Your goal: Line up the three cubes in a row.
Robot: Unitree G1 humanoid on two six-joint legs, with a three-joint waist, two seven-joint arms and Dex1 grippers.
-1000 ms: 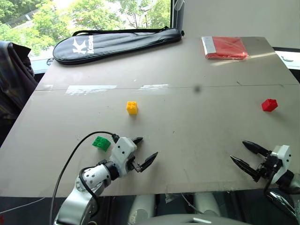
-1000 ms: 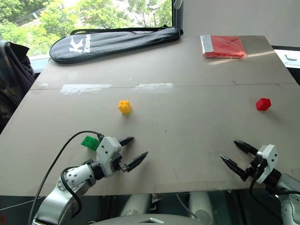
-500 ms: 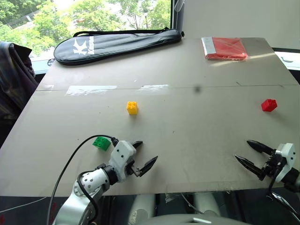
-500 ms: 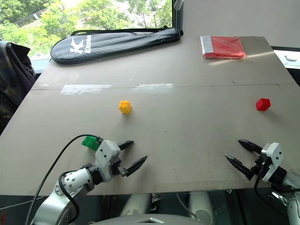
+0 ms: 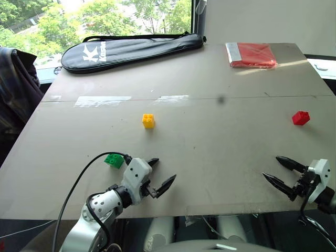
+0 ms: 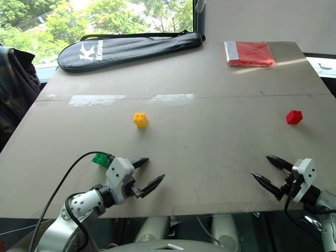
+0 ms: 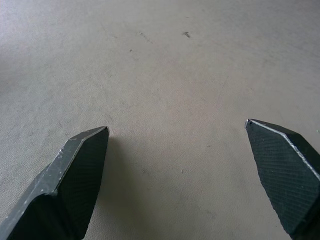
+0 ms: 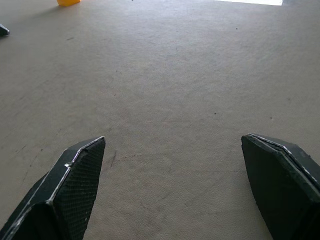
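Observation:
Three studded cubes lie far apart on the grey table (image 5: 210,147). The yellow cube (image 5: 148,121) sits left of the middle and peeks into the right wrist view (image 8: 68,2). Near the front left lies the green cube (image 5: 113,160), partly behind my left gripper's wrist and cable. The red cube (image 5: 301,117) rests by the right edge. My left gripper (image 5: 161,171) hovers open just right of the green cube, its fingers (image 7: 75,175) empty over bare table. My right gripper (image 5: 277,169) stands open and empty at the front right, well in front of the red cube.
A black racket bag (image 5: 131,46) lies along the far left edge. A flat red packet (image 5: 252,54) sits at the far right corner. Strips of tape (image 5: 102,100) cross the table's seam. A dark garment (image 5: 16,89) hangs beyond the left edge.
My left gripper has drawn slightly back toward the front edge, my right one has shifted slightly to the right, and both stayed open. The cubes have not moved.

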